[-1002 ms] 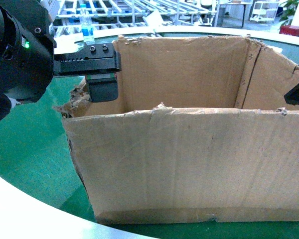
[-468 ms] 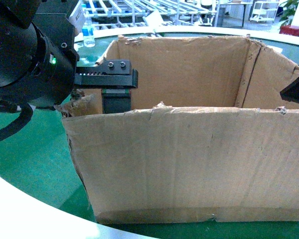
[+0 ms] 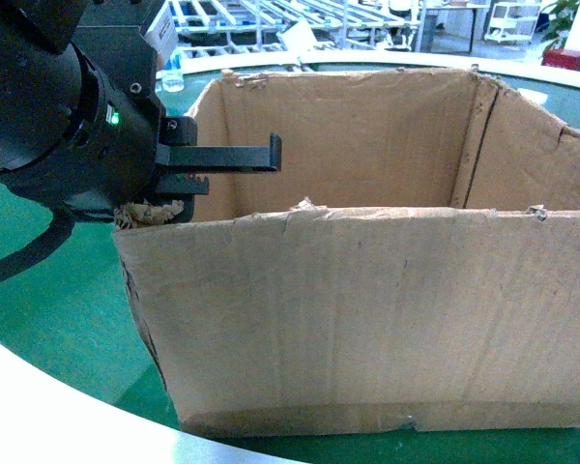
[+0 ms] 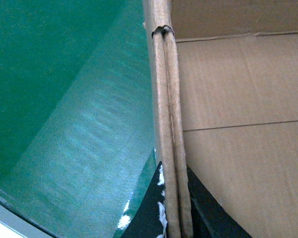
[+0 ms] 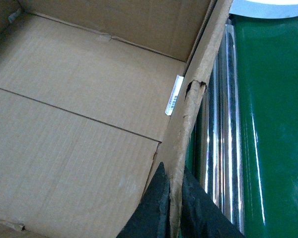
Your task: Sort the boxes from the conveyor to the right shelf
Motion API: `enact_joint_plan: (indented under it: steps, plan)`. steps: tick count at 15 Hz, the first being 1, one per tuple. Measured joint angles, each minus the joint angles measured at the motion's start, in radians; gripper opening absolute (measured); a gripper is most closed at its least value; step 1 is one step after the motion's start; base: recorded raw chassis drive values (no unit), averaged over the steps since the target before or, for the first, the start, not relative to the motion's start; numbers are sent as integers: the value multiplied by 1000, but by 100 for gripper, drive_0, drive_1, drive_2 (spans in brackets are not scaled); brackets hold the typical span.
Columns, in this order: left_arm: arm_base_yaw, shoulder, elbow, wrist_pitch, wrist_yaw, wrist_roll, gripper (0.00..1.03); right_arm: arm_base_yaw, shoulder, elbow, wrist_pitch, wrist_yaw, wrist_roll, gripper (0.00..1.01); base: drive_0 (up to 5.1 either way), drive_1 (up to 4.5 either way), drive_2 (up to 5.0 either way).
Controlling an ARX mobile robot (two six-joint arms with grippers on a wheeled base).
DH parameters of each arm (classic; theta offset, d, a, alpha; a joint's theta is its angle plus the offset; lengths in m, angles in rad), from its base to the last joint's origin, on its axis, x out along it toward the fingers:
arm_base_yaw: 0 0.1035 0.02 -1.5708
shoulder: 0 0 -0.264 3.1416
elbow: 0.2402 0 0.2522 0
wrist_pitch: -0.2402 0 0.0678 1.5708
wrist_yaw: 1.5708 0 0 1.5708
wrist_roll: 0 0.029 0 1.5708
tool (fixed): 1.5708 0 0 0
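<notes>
Background, head view: pale metal racks [image 3: 271, 19] run across the top, behind the work area. A white table [image 3: 454, 19] stands to their right on a grey floor [image 3: 454, 43]. A white cart [image 3: 515, 19] sits further right, next to a green plant [image 3: 568, 17] and a red bin [image 3: 567, 58]. Lighting is bright and even.

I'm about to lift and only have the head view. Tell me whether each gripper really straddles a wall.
Observer: The left wrist view shows the left gripper astride the box's left wall, one finger against each face.
Operator: Now report the right one.
Observer: The right gripper pinches the right wall the same way. Steel rollers lie just outside that wall.
</notes>
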State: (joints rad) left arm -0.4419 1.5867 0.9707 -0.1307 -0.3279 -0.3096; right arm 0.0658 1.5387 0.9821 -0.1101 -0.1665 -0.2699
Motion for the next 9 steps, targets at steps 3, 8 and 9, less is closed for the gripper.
enact_joint_plan:
  steps: [3, 8, 9]
  plan:
    - [-1, 0, 0, 0, 0, -4, 2, 0, 0, 0, 1, 1, 12, 2, 0, 0, 0]
    - [6, -68, 70, 20, -55, 51, 2, 0, -3, 118, 16, -61, 42, 2, 0, 0, 0]
    - [16, -100, 127, 30, -72, 68, 2, 0, -8, 213, 13, -98, 50, 2, 0, 0, 0]
